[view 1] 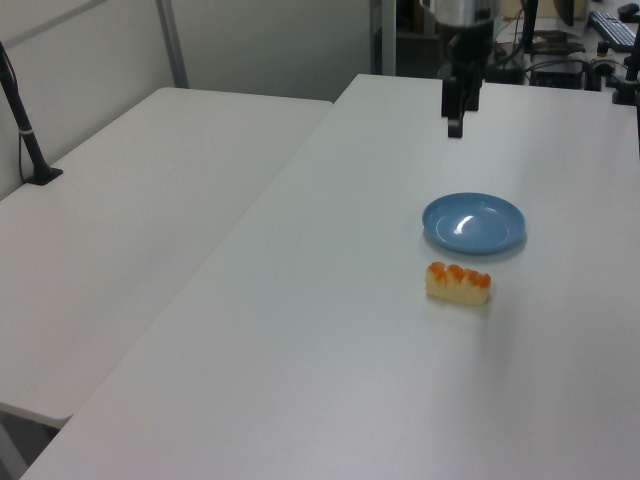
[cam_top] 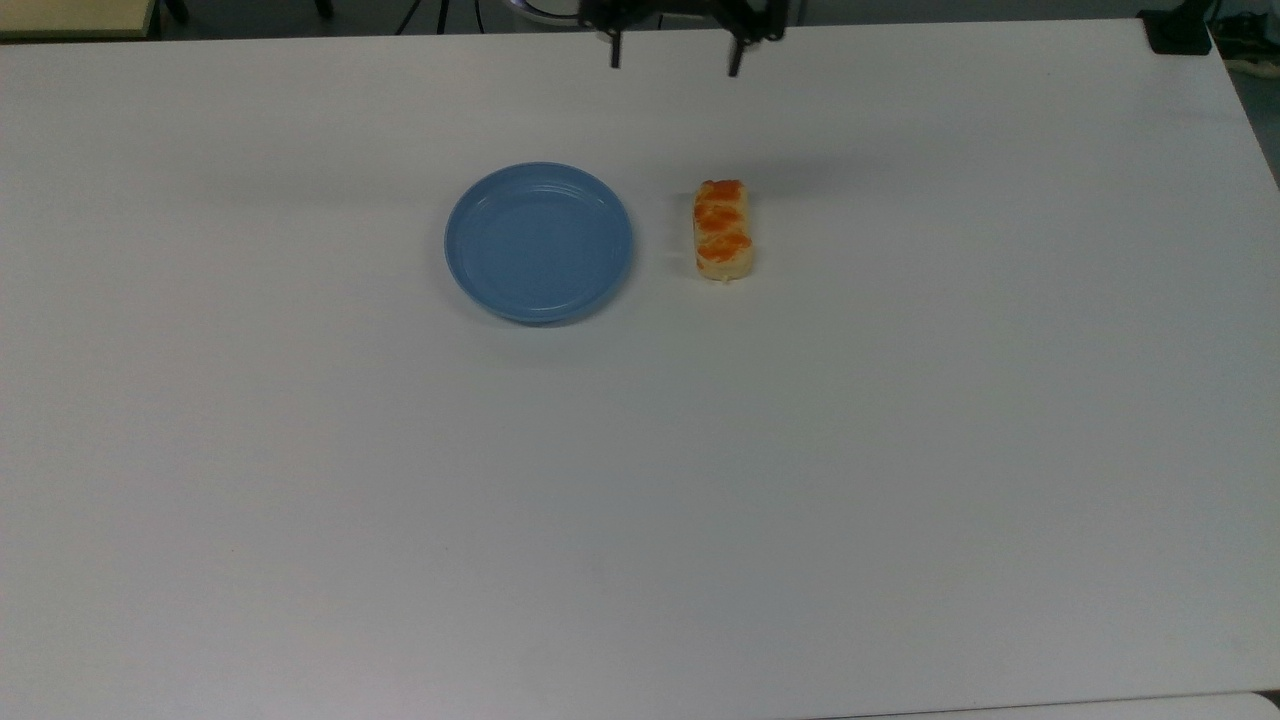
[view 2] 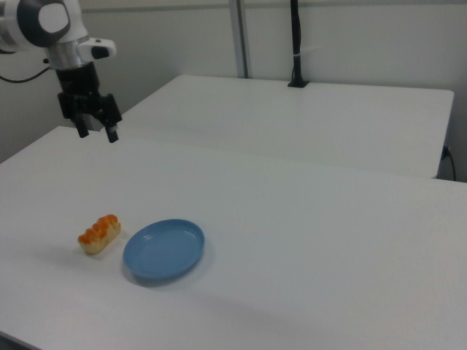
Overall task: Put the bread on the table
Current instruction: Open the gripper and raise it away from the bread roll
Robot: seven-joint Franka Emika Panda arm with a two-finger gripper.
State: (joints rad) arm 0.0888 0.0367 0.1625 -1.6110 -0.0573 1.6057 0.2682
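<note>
**Bread flat on the surface, hand raised clear**

The hand (view 2: 95, 133) hangs high over the surface (cam_top: 900, 450), fingers (cam_top: 735, 62) apart and holding nothing. Well below it lies the bread (cam_top: 722, 230), flat and just beside the blue plate (cam_top: 538, 242), not touching. Broad white room stretches from both to every edge.

Bread (view 2: 98, 233) lies beside the blue plate (view 2: 163, 250), seemingly apart.
</note>
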